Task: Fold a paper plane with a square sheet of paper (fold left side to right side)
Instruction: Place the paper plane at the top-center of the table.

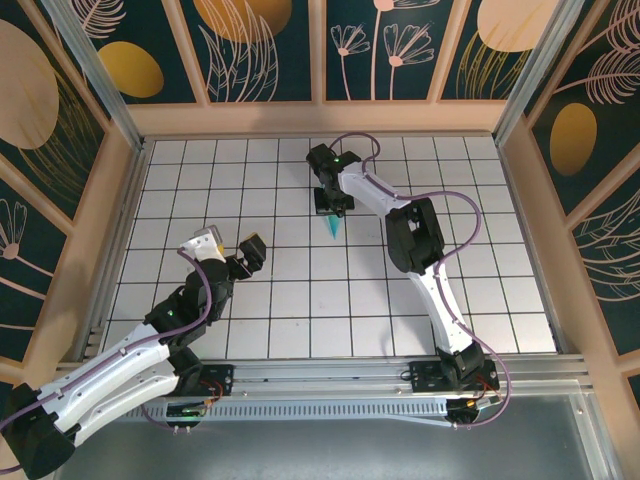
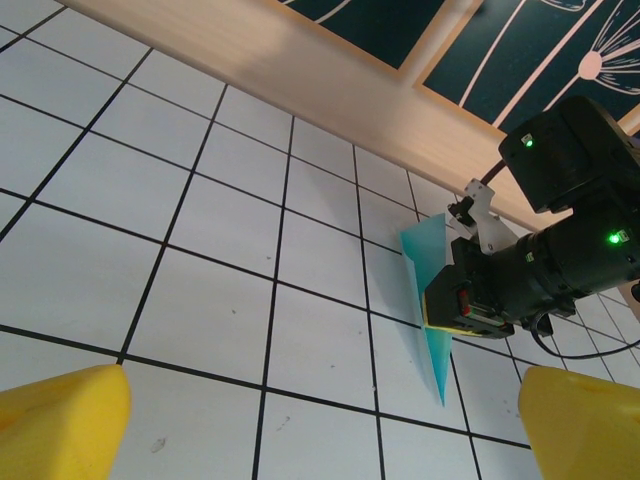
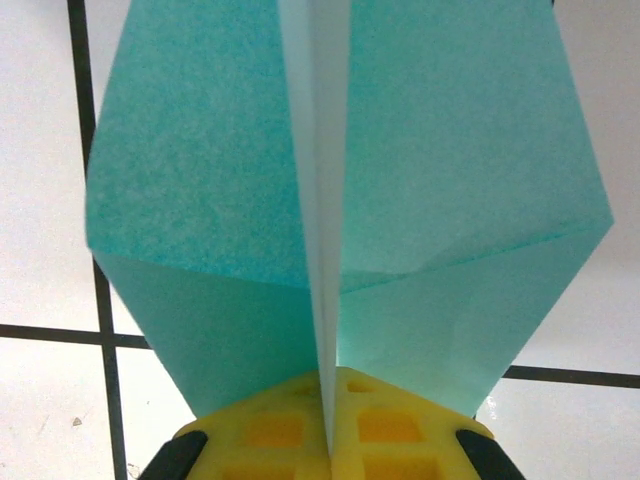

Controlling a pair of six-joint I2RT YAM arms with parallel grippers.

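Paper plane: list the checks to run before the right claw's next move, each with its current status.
1. Right claw shut on the paper plane along its centre fold: ok.
2. Wings spread to both sides of that fold: ok.
3. Left claw open and apart from the paper plane: ok.
4. Pointed tip lifted off the table: cannot tell.
5. Creases pressed sharp all along: cannot tell.

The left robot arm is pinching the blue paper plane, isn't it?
Not quite: it is the right end effector that is pinching the folded turquoise-blue paper plane. The right wrist view shows its yellow fingers shut on the plane's middle crease.
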